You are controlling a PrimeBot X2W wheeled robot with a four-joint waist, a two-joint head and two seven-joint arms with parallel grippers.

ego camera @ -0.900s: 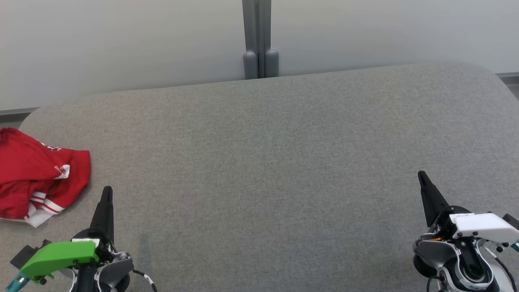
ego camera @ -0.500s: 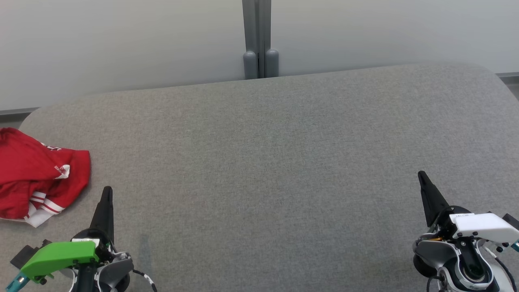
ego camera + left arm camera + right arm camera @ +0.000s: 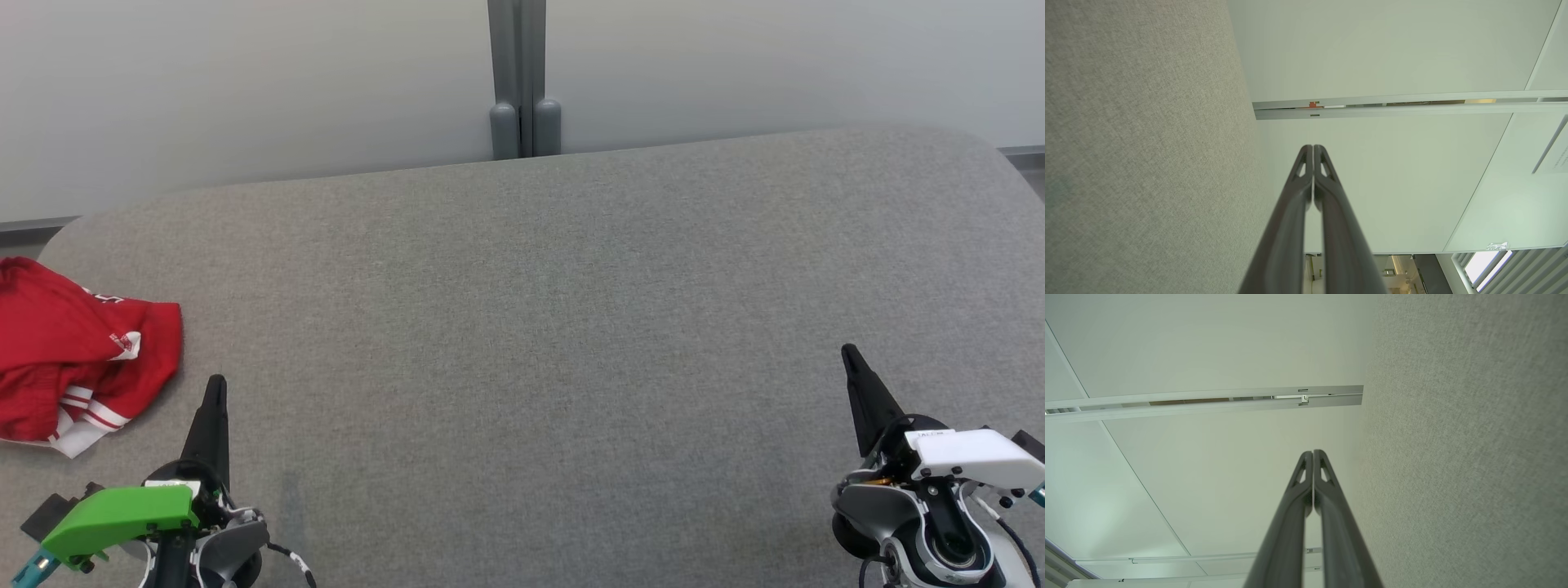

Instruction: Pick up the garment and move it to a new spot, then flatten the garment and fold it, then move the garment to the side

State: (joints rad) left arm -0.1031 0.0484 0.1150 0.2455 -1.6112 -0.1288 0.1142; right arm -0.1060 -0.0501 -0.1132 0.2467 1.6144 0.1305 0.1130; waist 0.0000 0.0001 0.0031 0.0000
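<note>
The garment (image 3: 77,351), red with white striped trim, lies crumpled at the left edge of the grey table (image 3: 539,327), partly cut off by the head view's border. My left gripper (image 3: 215,384) rests at the lower left, just right of the garment and apart from it, its fingers pressed together with nothing between them. In the left wrist view the same shut fingertips (image 3: 1313,148) point past the table edge toward a pale wall. My right gripper (image 3: 847,351) sits at the lower right, far from the garment, shut and empty, its fingertips (image 3: 1313,452) meeting in the right wrist view.
The grey fabric-covered table has rounded far corners. Behind it stand pale partition panels joined by a grey post (image 3: 518,77). Wide bare tabletop lies between the two grippers.
</note>
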